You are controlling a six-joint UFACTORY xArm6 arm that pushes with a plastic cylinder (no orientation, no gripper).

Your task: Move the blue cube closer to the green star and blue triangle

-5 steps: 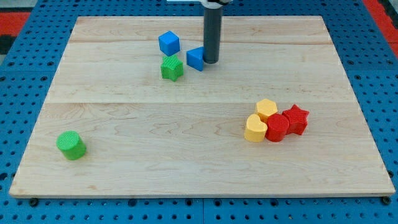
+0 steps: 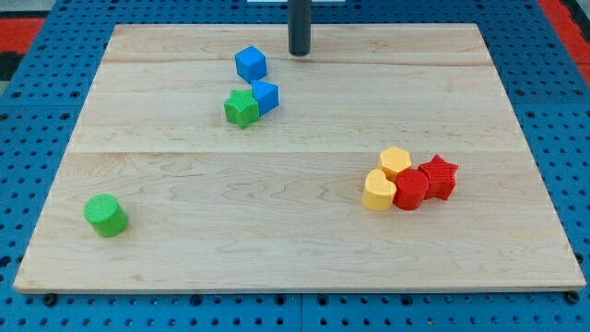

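Note:
The blue cube (image 2: 250,64) sits near the view's top, left of centre. The blue triangle (image 2: 266,96) lies just below and right of it, touching the green star (image 2: 241,109) at its lower left. A small gap separates the cube from the triangle. My tip (image 2: 299,53) is at the view's top, to the right of the blue cube and above the triangle, touching no block.
A green cylinder (image 2: 105,215) stands at the lower left. At the right, a yellow hexagon (image 2: 395,162), a yellow heart (image 2: 378,192), a red cylinder (image 2: 411,190) and a red star (image 2: 440,176) cluster together on the wooden board (image 2: 295,258).
My tip moved level toward the view's top and slightly left, away from the blue triangle. The blue triangle and green star have shifted left and down, now pressed together.

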